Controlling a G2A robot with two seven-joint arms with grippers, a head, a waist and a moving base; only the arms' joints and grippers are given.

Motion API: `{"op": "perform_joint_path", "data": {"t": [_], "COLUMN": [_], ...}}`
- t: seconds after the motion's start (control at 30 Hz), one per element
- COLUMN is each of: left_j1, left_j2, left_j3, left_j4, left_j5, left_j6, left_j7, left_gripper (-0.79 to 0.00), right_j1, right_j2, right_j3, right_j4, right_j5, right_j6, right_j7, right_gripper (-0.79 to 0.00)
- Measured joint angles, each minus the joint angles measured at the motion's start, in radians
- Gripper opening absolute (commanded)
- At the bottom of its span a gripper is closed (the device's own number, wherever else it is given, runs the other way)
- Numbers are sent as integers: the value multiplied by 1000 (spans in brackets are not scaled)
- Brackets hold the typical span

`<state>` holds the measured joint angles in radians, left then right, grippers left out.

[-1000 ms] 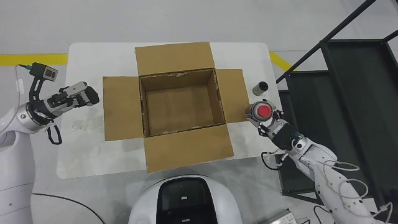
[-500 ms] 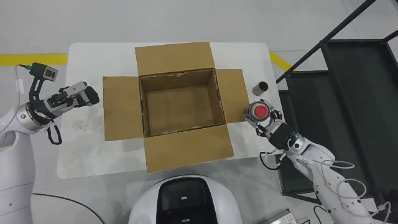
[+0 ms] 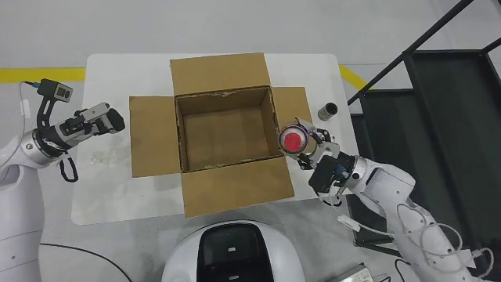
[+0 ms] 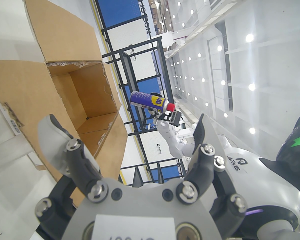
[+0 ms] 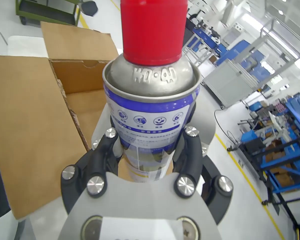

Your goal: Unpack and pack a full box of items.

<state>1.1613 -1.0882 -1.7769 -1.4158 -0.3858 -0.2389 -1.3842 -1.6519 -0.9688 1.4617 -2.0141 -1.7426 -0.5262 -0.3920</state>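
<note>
Top view: the box sits mid-table with all four flaps spread and no item visible on its floor, so I judge the unpacking done and the packing just starting. The right gripper is clamped round the spray can, red cap up, at 3 o'clock of the opening, over the seam where the right flap meets the wall. A small grey cylinder stands on the white table at about 2 o'clock of the box, just off the flap; it looks like the other piece left to load. The left gripper hangs at 9 o'clock, apart from the left flap. A dark metal frame stands beyond the table edge at 3 o'clock, close behind the right arm

Left wrist view: the left claw's fingers are spread wide with nothing between them. Past them the box cavity shows bare walls and floor, and the can is raised above the far wall's rim

Right wrist view: the fingers grip the can's lower body, its shoulder and cap standing free above them. The near box wall, with its ragged top edge, lies between can and cavity and must be cleared before lowering
</note>
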Motion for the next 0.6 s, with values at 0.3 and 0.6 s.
{"op": "perform_joint_path", "data": {"t": [0.3,0.6], "left_j1": [0,0], "left_j2": [0,0], "left_j3": [0,0], "left_j4": [0,0], "left_j5": [0,0], "left_j6": [0,0], "left_j7": [0,0], "left_gripper": [0,0], "right_j1": [192,191], "right_j2": [-35,-35], "right_j3": [-189,-188], "right_j4": [47,46], "right_j5": [146,142], "right_j6": [-5,-5], "right_j7": [315,313], "right_gripper": [-785,-785]}}
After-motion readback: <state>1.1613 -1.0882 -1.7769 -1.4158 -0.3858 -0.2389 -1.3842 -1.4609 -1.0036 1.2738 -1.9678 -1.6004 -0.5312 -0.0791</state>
